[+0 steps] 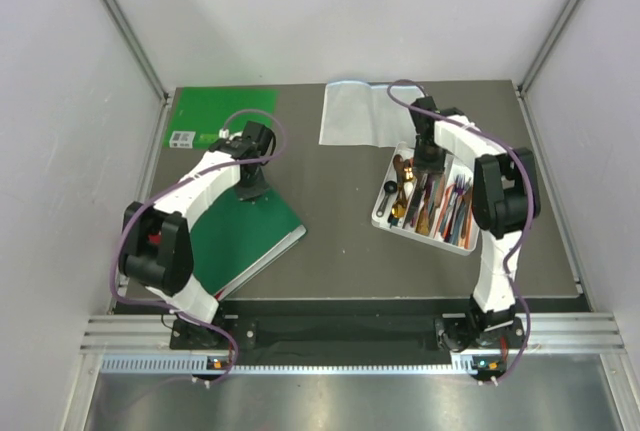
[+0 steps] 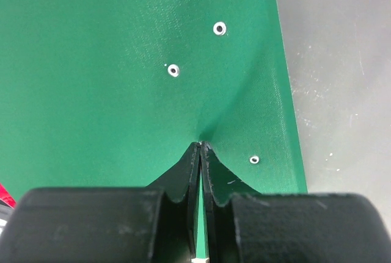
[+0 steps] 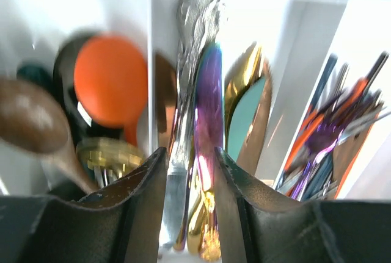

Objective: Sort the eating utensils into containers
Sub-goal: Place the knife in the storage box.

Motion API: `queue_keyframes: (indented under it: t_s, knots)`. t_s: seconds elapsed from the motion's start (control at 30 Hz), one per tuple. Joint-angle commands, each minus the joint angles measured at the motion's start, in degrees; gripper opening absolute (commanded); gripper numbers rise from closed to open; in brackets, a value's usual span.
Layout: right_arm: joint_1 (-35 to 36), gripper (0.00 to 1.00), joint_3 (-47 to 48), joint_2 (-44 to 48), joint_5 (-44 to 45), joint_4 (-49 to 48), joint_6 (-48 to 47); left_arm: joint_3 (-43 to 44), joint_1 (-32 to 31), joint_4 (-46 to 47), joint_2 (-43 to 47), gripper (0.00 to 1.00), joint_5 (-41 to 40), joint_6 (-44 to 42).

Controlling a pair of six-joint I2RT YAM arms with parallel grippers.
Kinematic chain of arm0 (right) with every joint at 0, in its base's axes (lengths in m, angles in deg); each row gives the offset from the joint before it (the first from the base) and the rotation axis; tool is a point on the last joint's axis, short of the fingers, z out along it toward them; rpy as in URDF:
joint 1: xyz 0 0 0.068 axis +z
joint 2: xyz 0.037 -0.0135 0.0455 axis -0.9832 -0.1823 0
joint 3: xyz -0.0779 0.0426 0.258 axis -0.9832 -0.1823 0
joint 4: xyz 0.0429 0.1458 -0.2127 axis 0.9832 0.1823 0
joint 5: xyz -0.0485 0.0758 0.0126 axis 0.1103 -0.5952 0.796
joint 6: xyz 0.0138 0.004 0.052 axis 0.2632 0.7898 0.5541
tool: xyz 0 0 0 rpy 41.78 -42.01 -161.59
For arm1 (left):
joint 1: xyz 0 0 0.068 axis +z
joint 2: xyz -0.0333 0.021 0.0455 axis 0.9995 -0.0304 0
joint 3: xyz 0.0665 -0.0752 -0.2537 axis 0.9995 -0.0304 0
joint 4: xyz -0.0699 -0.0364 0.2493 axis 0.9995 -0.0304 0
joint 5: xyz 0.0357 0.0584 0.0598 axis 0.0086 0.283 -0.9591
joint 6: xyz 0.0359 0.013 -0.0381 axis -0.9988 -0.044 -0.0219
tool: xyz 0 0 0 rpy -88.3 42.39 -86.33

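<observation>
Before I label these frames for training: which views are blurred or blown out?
Right wrist: utensils smeared by blur, white tray blown out near the top. Left wrist: green book sharp, evenly lit. Top external: sharp, soft even light.

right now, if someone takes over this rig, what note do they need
Left gripper: shut, tips against the green book, away from the job.
Right gripper: low over the white tray, fingers apart around a silver piece and an iridescent piece; grip unclear.
Utensils: every one in view lies in the tray's compartments; none seen loose on the table.
Left to do: probably just check the sorting and lift the right arm clear.
</observation>
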Motion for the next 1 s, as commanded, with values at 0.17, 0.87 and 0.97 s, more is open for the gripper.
queue_keyframes:
  t_s: [0.17,0.87,0.97]
  knots:
    - [-2.15,0.38,7.82,-7.04,-4.04,-2.24,-2.26,2.50,0.00,-1.13,-0.48,0.08,-1.58,-0.77]
    - [-2.59,0.35,20.83,-8.96,-8.27,0.56,-2.43,1.97,0.08,-0.96,-1.36,0.07,-0.70,-0.77]
    - [-2.59,0.34,23.20,-12.21,-8.62,2.49,-2.00,2.23,0.00,-1.22,-1.53,0.07,-0.97,-0.86]
